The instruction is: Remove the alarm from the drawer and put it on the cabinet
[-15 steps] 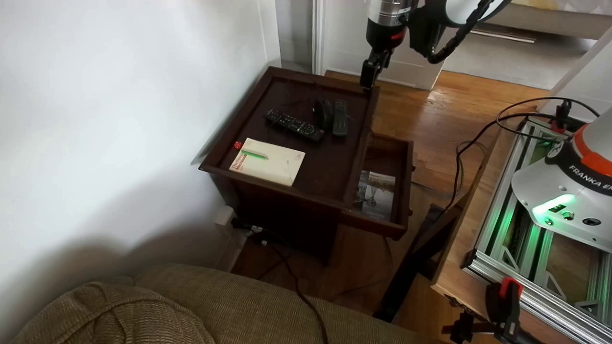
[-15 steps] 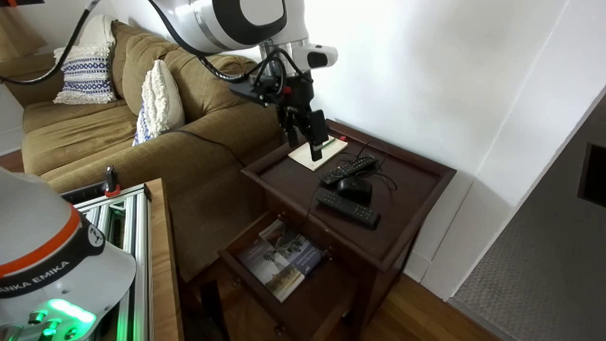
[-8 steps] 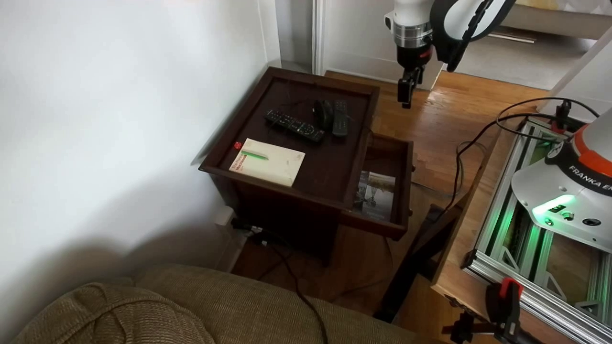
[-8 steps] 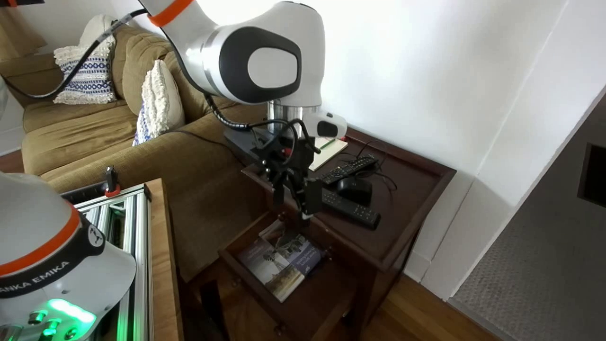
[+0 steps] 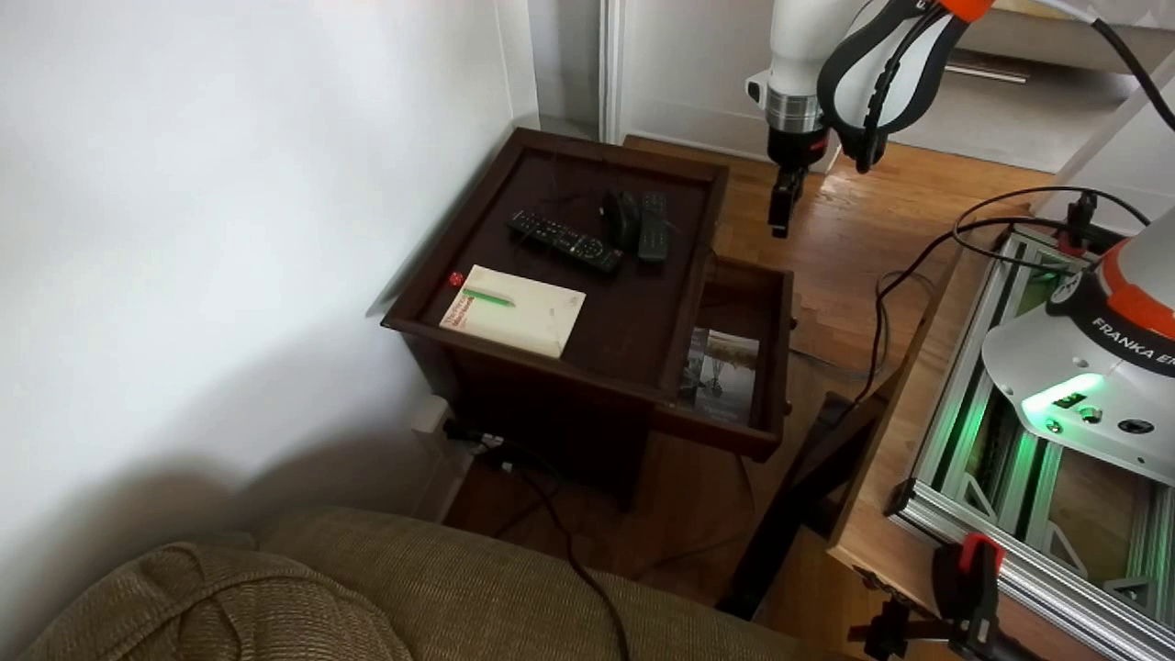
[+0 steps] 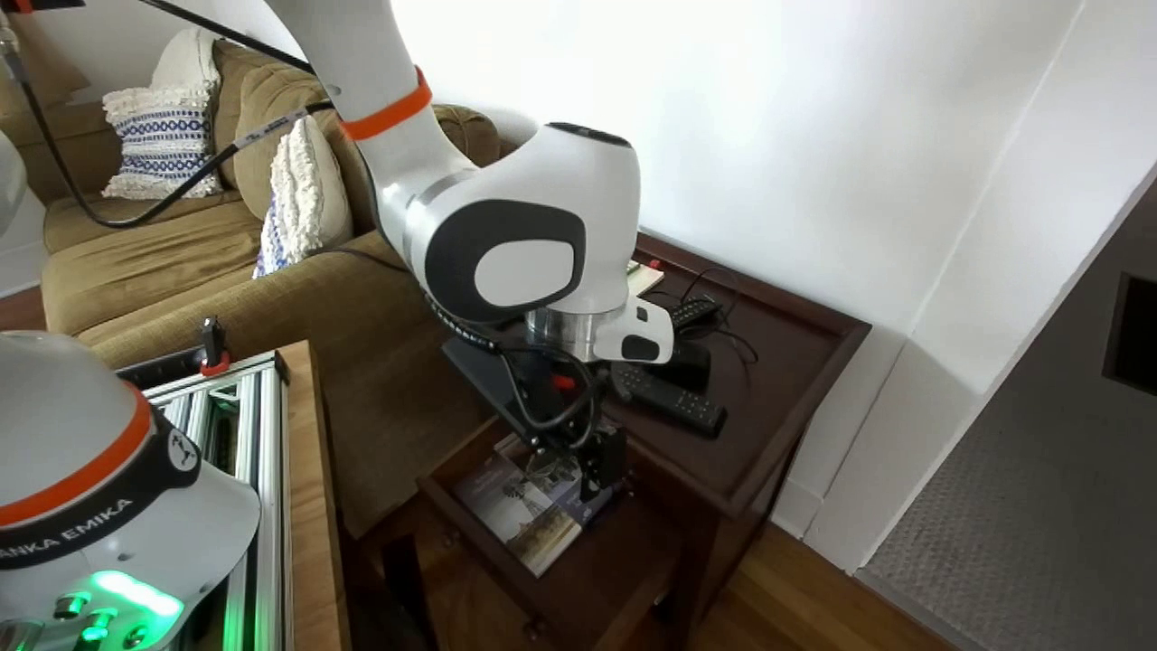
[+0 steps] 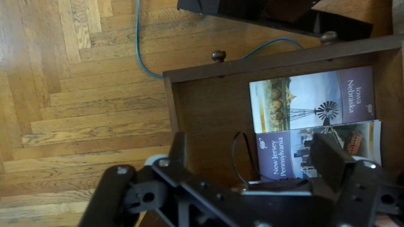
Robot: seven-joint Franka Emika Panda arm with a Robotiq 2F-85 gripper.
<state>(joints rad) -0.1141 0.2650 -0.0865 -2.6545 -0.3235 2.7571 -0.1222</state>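
Black pincer (image 7: 250,143), spread wide, free above the drawer (image 7: 211,104)

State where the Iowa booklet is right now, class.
In the wrist view, the Iowa booklet lies toward the right of the drawer, between its knobbed front and the New Jersey booklet.

black alarm (image 5: 623,221) on reddish-brown cabinet (image 5: 613,344), drawer (image 7: 214,104) open

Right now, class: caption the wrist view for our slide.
Looking past open fingers into a drawer of booklets, wooden floor below.
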